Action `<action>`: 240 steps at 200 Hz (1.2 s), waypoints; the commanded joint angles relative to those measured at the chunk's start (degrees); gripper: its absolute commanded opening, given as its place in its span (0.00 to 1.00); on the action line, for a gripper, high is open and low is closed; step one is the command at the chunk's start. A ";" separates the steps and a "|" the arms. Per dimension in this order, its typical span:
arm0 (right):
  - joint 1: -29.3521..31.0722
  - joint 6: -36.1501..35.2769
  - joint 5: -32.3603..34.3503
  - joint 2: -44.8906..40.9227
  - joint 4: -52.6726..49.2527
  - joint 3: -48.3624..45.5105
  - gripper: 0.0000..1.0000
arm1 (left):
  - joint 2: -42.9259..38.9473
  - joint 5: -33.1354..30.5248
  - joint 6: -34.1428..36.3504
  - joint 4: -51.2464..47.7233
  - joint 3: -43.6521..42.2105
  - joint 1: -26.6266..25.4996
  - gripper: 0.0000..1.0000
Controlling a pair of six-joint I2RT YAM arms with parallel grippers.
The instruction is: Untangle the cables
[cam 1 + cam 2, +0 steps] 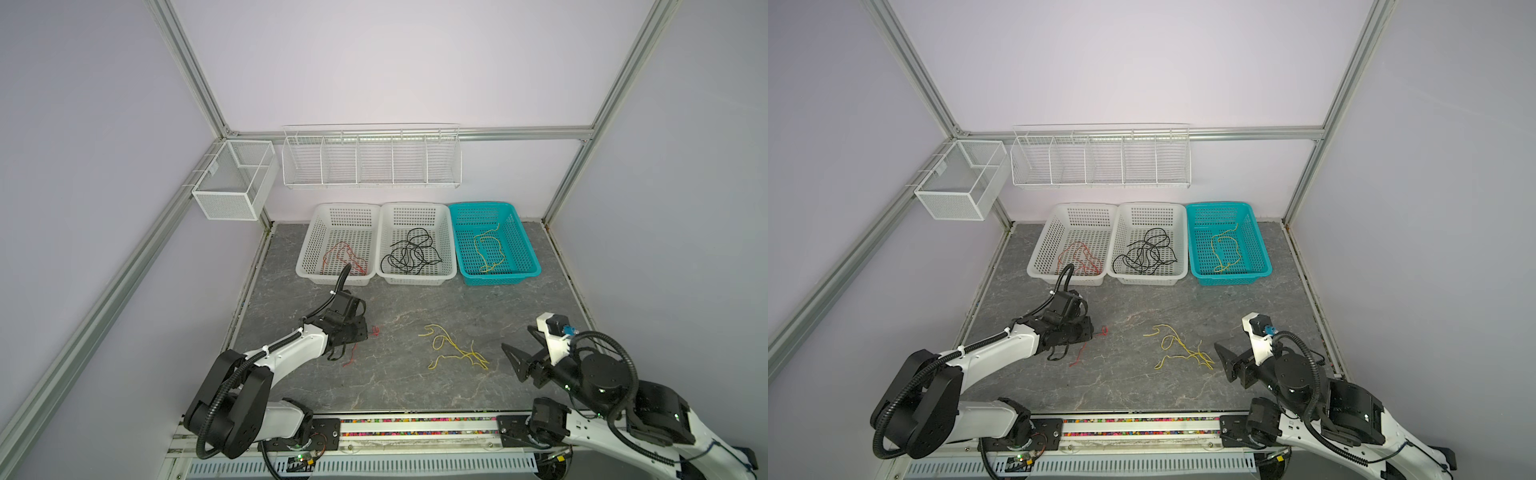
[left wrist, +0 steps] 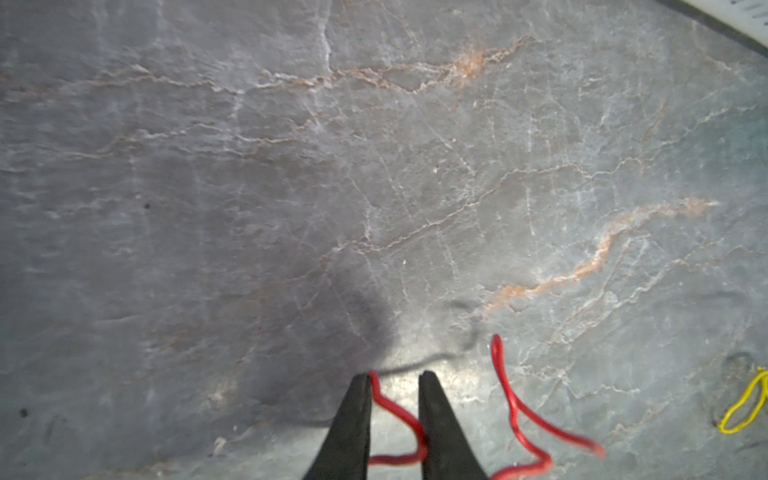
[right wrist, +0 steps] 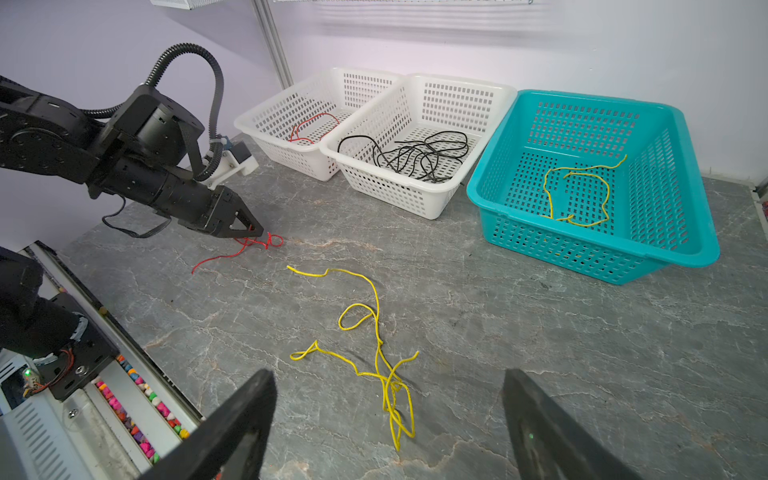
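Note:
A red cable (image 1: 376,331) (image 1: 1104,331) lies on the grey table left of the middle, its tail trailing toward the front. My left gripper (image 1: 365,332) (image 2: 395,376) (image 3: 259,230) is low over it, open only narrowly. The red cable (image 2: 397,409) runs through the gap, touching both fingers. A loose yellow cable (image 1: 453,347) (image 3: 376,328) lies tangled on itself right of the middle. My right gripper (image 1: 515,336) (image 3: 387,374) hovers wide open beside it, empty. Further cables lie in the baskets at the back: red (image 1: 345,257), black (image 1: 409,251), yellow (image 1: 490,249).
Three baskets stand side by side at the back: two white ones (image 1: 305,249) (image 1: 446,249) and a teal one (image 1: 528,249). Wire racks (image 1: 370,156) hang on the back wall. A rail (image 1: 415,428) runs along the table's front edge.

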 commanded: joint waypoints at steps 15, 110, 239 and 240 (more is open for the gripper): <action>-0.25 -1.08 -0.09 -0.70 1.61 -0.66 0.88 | -1.50 -1.28 0.96 -1.48 1.82 -0.28 0.13; -0.22 -1.08 -0.09 -0.48 1.61 -0.74 0.88 | -7.50 -1.06 1.34 -7.21 7.66 -0.25 0.00; -0.25 -1.01 0.08 -0.56 1.57 -0.69 0.88 | 5.61 -4.01 10.66 -12.89 40.26 7.12 0.00; -0.30 -1.04 0.08 -0.51 1.59 -0.72 0.88 | 5.96 -4.03 10.77 -12.89 40.64 7.20 0.00</action>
